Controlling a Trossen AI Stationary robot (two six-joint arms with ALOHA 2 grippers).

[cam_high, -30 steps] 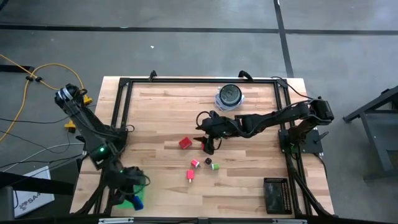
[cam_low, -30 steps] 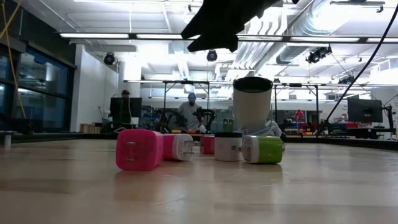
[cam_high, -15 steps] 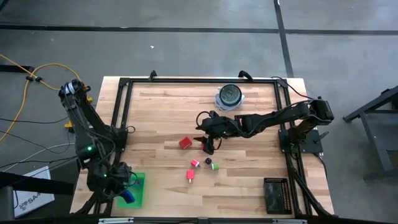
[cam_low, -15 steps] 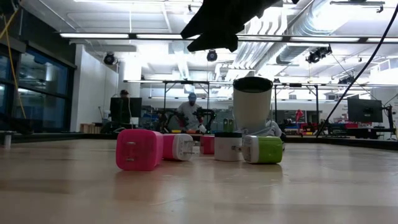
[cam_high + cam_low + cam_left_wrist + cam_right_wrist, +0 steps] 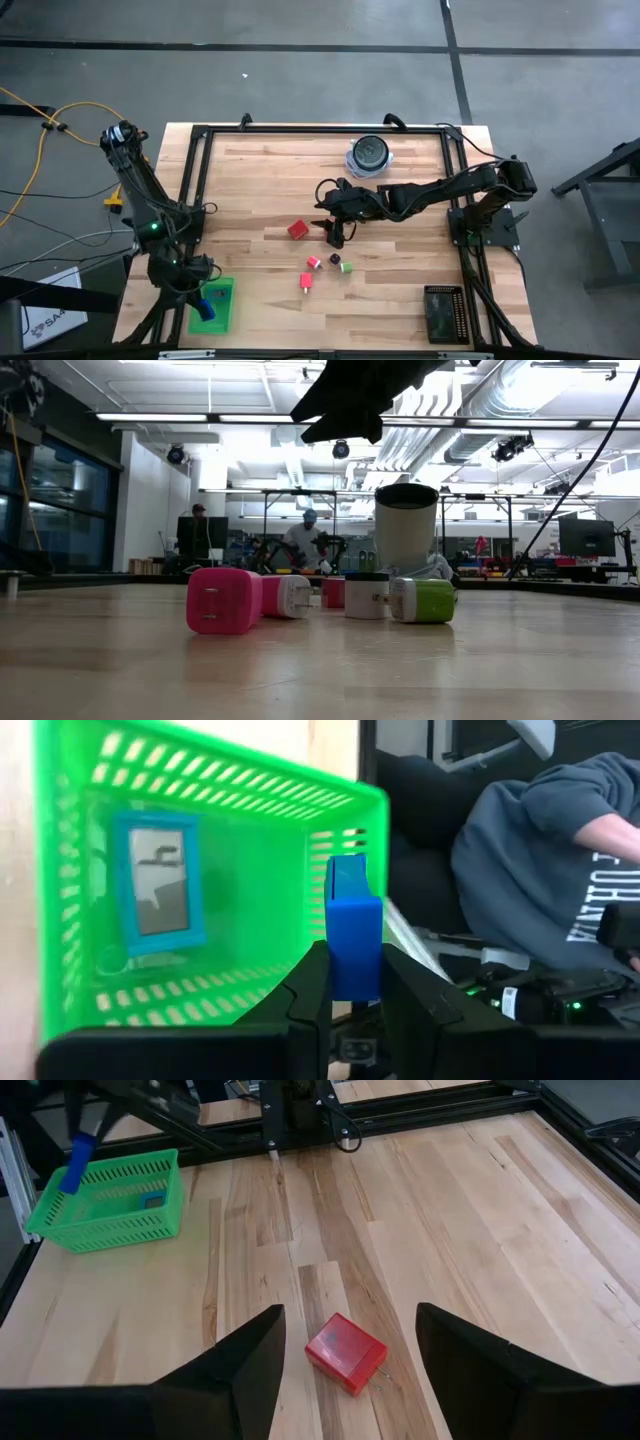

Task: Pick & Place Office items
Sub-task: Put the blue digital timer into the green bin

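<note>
My left gripper (image 5: 200, 303) hangs over the green basket (image 5: 216, 305) at the table's near left corner, shut on a blue block (image 5: 352, 920). A teal rectangle (image 5: 158, 885) lies on the basket's floor. My right gripper (image 5: 333, 232) hovers open above mid-table, and the red block (image 5: 345, 1352) lies on the wood between and below its fingers. Pink (image 5: 313, 262), dark (image 5: 335, 259), green (image 5: 346, 267) and red-pink (image 5: 305, 282) little pieces rest on the table nearer the front edge. In the low view they stand in a row, the pink block (image 5: 224, 600) closest. My left gripper pinches the blue block's upper end between its two fingers, one on each broad face. The rest of the block sticks out past the fingertips. The fingers slant downward toward the basket. The block is lifted clear, above the basket's rim (image 5: 77, 1160).
A round blue-white object with a dark top (image 5: 369, 155) stands at the far middle. A black tray (image 5: 443, 312) lies at the near right corner. Black frame rails (image 5: 190, 180) run along the table's edges. A person in a grey hoodie (image 5: 540, 860) sits beyond the near left corner.
My left gripper, still shut on the blue block, has drawn back toward the table's left edge and sunk over the green basket, which the arm now uncovers in the high view. The right arm and the pieces on the table have stayed put.
</note>
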